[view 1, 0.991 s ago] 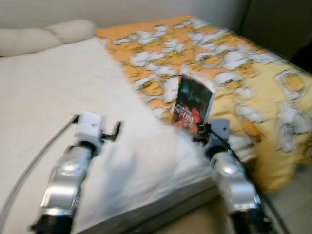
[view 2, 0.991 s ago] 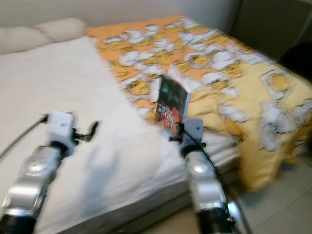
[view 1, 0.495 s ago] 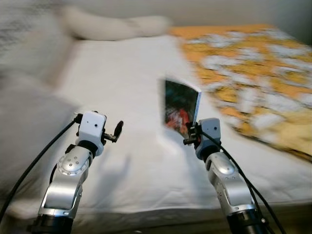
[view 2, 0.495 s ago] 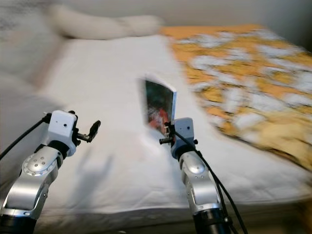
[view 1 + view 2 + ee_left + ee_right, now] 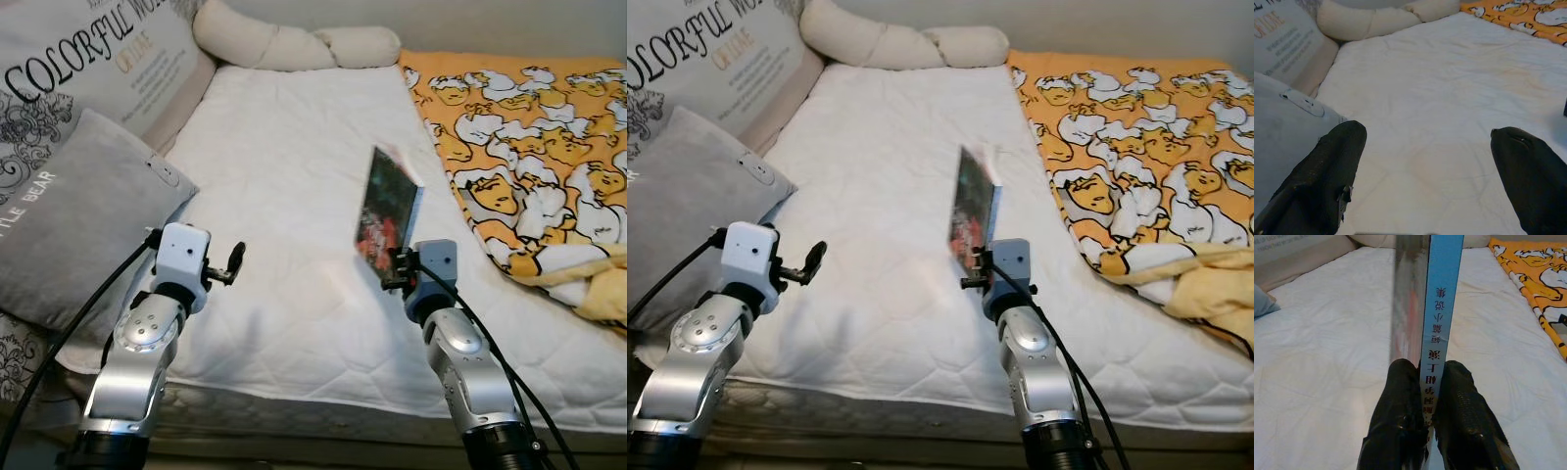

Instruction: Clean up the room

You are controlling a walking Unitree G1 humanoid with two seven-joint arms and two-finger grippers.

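Note:
My right gripper (image 5: 394,269) is shut on a thin book (image 5: 385,213) with a dark, red-tinted cover, held upright above the white mattress (image 5: 294,147). The right wrist view looks at the book's blue spine (image 5: 1441,308) with printed characters, pinched between both black fingers (image 5: 1400,396). My left gripper (image 5: 235,262) hovers over the mattress near its front left side, open and holding nothing. Its two fingers (image 5: 1332,171) stand wide apart in the left wrist view.
A grey pillow (image 5: 69,215) and a printed cushion (image 5: 88,59) lie at the left. A cream bolster (image 5: 294,44) runs along the head of the bed. An orange cartoon-print blanket (image 5: 529,157) covers the right side, bunched at its near corner (image 5: 598,284).
The camera has swung left, bringing the pillows into view and pushing the blanket to the right. The right gripper keeps the book upright. Both arms hold the same pose.

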